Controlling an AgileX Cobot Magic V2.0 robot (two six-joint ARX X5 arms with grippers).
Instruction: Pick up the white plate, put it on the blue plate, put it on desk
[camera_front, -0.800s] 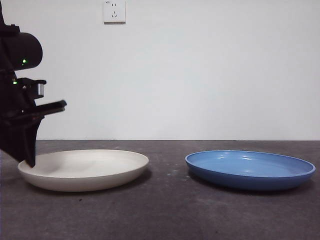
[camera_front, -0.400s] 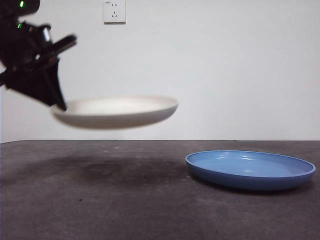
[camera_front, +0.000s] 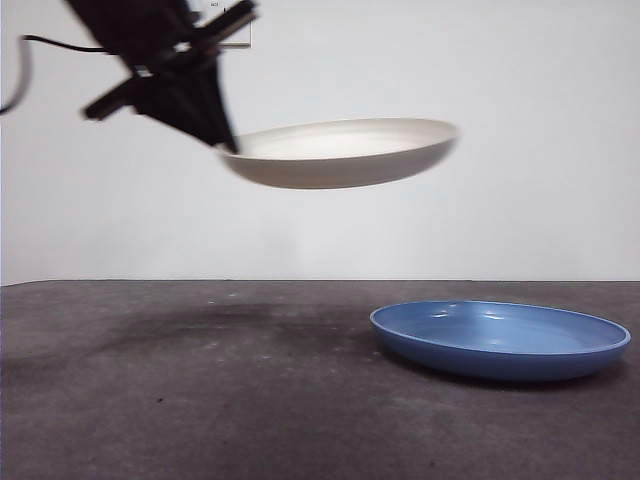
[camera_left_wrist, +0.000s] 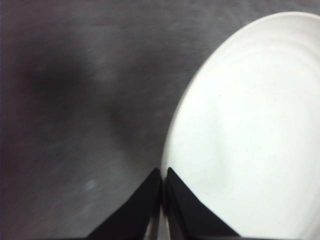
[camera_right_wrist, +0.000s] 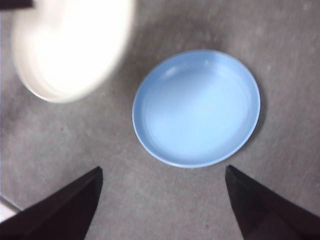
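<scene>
My left gripper (camera_front: 225, 140) is shut on the rim of the white plate (camera_front: 345, 152) and holds it high in the air, left of the blue plate (camera_front: 500, 340). In the left wrist view the jaws pinch the white plate's (camera_left_wrist: 250, 130) edge at my left gripper (camera_left_wrist: 162, 172). The blue plate lies flat on the desk (camera_front: 200, 400) at the right. My right gripper (camera_right_wrist: 162, 175) is open, high up off to the side of the blue plate (camera_right_wrist: 196, 107), with the white plate (camera_right_wrist: 72, 45) blurred beside it.
A white wall with a socket (camera_front: 228, 12) stands behind the desk. The dark desk (camera_right_wrist: 60, 135) stretches bare to the left of the blue plate, with the lifted plate's shadow on it.
My left gripper lifted the white plate off the desk and carried it up and to the right, towards the blue plate. The blue plate has not moved.
</scene>
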